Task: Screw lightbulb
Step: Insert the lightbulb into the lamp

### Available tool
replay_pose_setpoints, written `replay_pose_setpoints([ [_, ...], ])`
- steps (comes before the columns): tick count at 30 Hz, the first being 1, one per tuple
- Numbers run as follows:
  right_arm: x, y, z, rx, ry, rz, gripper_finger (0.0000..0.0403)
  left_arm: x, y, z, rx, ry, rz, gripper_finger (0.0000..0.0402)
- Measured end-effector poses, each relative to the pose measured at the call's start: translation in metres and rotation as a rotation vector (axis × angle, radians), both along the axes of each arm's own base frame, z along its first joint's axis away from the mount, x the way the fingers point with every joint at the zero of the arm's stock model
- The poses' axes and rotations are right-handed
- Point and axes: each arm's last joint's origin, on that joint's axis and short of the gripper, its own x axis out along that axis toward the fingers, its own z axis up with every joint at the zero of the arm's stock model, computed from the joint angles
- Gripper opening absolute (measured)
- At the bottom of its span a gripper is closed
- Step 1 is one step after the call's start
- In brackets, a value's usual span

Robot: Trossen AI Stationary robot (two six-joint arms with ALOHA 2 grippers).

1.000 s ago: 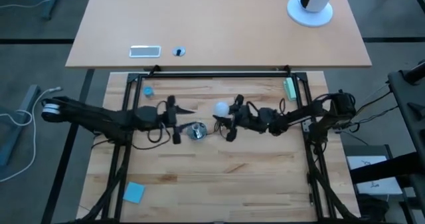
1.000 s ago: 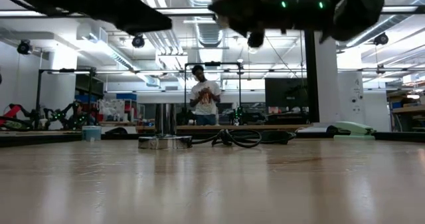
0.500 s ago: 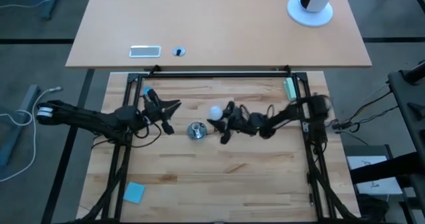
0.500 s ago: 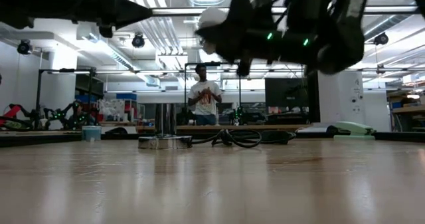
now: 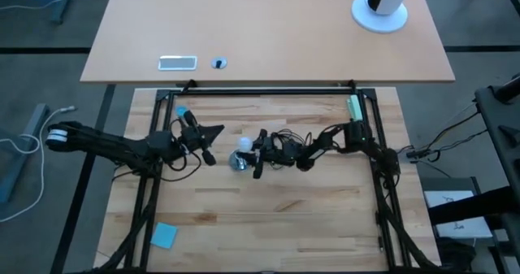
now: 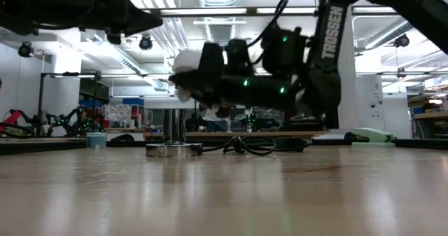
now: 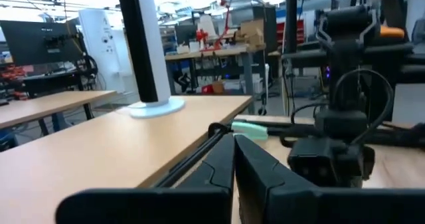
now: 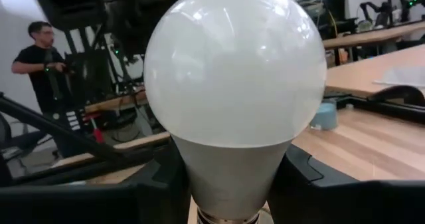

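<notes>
The white lightbulb (image 5: 242,144) (image 8: 232,71) hangs in my right gripper (image 5: 249,150), which is shut on it, just above the round silver socket disc (image 5: 238,163) (image 6: 173,149) that lies flat on the wooden table. In the low view the lightbulb (image 6: 186,62) stands roughly upright, clear of the socket. My left gripper (image 5: 218,130) (image 7: 234,159) is shut on nothing and hovers left of the socket, pointing right, past its far side. My right gripper pinches the lightbulb's tapering neck (image 8: 229,174) just above the screw base, one dark finger (image 8: 159,184) on each side. The fingers come about level from the table's right. The lightbulb sits upright in the hold, globe up, lifted clear of the table.
A black cord (image 6: 248,145) coils to the right of the socket. A small blue cap (image 5: 180,111) lies at the far left, a green object (image 5: 354,109) at the far right, a blue pad (image 5: 163,235) near the front left. A person stands in the room beyond.
My right gripper has gone down and toward the table's left with the lightbulb, ending over the socket. My left gripper has drawn back from the socket toward the far left and has shut.
</notes>
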Motion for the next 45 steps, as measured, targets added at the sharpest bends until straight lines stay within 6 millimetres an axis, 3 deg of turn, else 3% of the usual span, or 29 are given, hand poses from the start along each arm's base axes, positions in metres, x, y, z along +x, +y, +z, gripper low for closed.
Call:
replay_pose_setpoints([
  [13, 0.024, -0.001, -0.003, -0.052, 0.089, 0.024, 0.0134, 0.021, -0.001, -0.020, 0.061, 0.095, 0.004, 0.0001],
  [29, 0.019, -0.001, -0.007, -0.084, 0.106, -0.012, 0.0135, 0.036, -0.001, -0.049, 0.110, 0.261, 0.005, 0.0001],
  [45, 0.019, 0.002, -0.013, -0.109, 0.162, -0.011, 0.0164, 0.058, -0.003, -0.055, 0.143, 0.324, -0.021, 0.0000],
])
